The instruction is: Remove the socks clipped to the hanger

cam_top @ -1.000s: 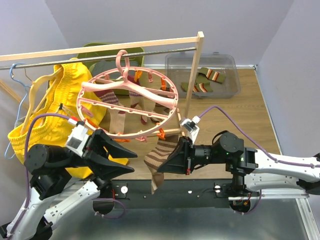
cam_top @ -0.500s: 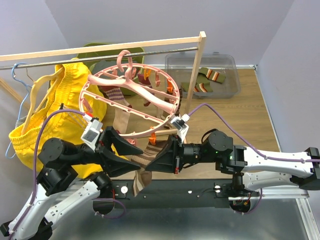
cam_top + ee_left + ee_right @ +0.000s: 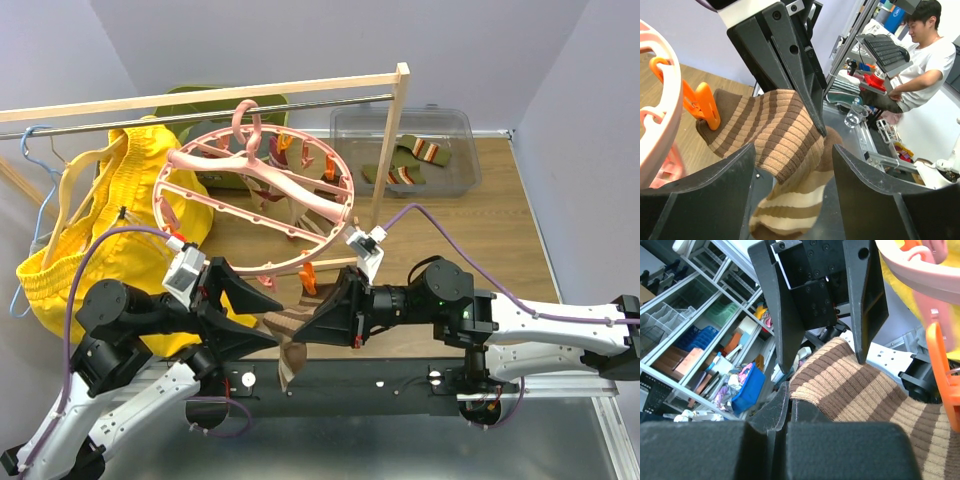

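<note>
While the ribbed brown sock with tan stripes [image 3: 290, 338] hangs at lower centre of the top view, its long axis runs from the small orange plastic clip [image 3: 308, 276] on the near rim of the large round pink plastic hanger [image 3: 250, 268] down toward the bottom edge. The right tool [image 3: 303, 335] reaches in from the right, pinched shut on the sock just below that clip. The left tool [image 3: 278, 325] faces it from the left, jaws spread astride the sock, holding nothing. Freeing the sock likely needs a pull along its length, away from the clip, and the right arm is placed for it.
</note>
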`<state>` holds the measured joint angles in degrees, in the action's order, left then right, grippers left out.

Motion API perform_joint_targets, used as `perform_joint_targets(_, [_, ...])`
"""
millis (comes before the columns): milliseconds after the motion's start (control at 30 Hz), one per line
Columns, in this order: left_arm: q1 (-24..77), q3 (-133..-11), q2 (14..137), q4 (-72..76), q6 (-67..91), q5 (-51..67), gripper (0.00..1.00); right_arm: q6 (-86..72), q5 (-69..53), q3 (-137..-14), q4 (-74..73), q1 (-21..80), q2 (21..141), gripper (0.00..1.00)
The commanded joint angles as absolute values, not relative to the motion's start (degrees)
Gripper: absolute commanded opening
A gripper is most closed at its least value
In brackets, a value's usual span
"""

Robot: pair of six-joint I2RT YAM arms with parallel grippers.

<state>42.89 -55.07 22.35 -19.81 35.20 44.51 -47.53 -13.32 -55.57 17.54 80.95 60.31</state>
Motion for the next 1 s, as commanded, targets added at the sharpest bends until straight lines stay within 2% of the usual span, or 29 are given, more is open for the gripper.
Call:
perform_joint_targets(0, [42.98, -54.23, 22.06, -17.59, 36.2, 47.11, 0.66, -45.62, -14.41, -57.66, 21.0, 81.39, 60.99, 0.04])
perform_joint_targets(33, [42.98, -53.88, 22.23, -17.4, 36.47, 47.11, 0.62, -45.62, -14.33, -57.66, 21.35, 81.39, 61.26, 0.04])
perform_joint_targets(67, [42.98, -53.88, 22.67, -17.4, 36.56, 47.11, 0.51, -45.53, -14.15, -57.57, 21.71, 81.39, 61.61, 0.05])
perform_joint_targets(133, [42.98, -54.31, 23.29, -18.8, 35.78, 46.67, 0.38, -45.44, -13.45, -57.66, 21.71, 81.39, 61.87, 0.07])
perform_joint_targets(167, [42.98, -54.49, 23.64, -19.42, 35.34, 46.32, 0.18, -45.44, -13.27, -57.66, 21.19, 81.39, 61.87, 0.08])
perform_joint_targets(233, [42.98, -55.54, 24.17, -21.88, 34.11, 44.3, 0.0, -45.35, -12.05, -57.66, 19.44, 81.39, 61.88, 0.15])
perform_joint_targets(300, [42.98, -55.9, 24.61, -24.07, 32.0, 43.51, 0.0, -45.09, -8.81, -57.48, 14.08, 81.39, 60.57, 0.23])
perform_joint_targets(333, [42.98, -56.16, 24.61, -24.87, 31.47, 43.16, 0.0, -45.09, -7.14, -57.57, 11.63, 81.39, 60.03, 0.33])
perform_joint_targets(467, [42.98, -55.81, 24.26, -27.42, 29.45, 43.15, 0.0, -44.74, 1.65, -57.74, -3.64, 81.39, 55.29, 0.49])
perform_joint_targets(533, [42.98, -55.29, 24.08, -27.69, 29.18, 43.16, 0.0, -44.56, 5.44, -58.01, -7.1, 81.39, 52.66, 0.63])
perform_joint_targets(700, [42.98, -53.09, 23.03, -26.02, 30.76, 43.59, 0.0, -42.1, 10.18, -61.95, -15.28, 81.39, 51.15, 0.67])
perform_joint_targets(800, [42.98, -52.03, 22.85, -25.93, 31.9, 44.56, 0.0, -38.68, 11.51, -64.85, -18.1, 81.39, 52.99, 0.78])
perform_joint_targets(967, [42.98, -51.59, 22.59, -25.93, 32.17, 45.35, 0.0, -32.8, 15.55, -69.78, -18.37, 81.39, 56.68, 0.84])
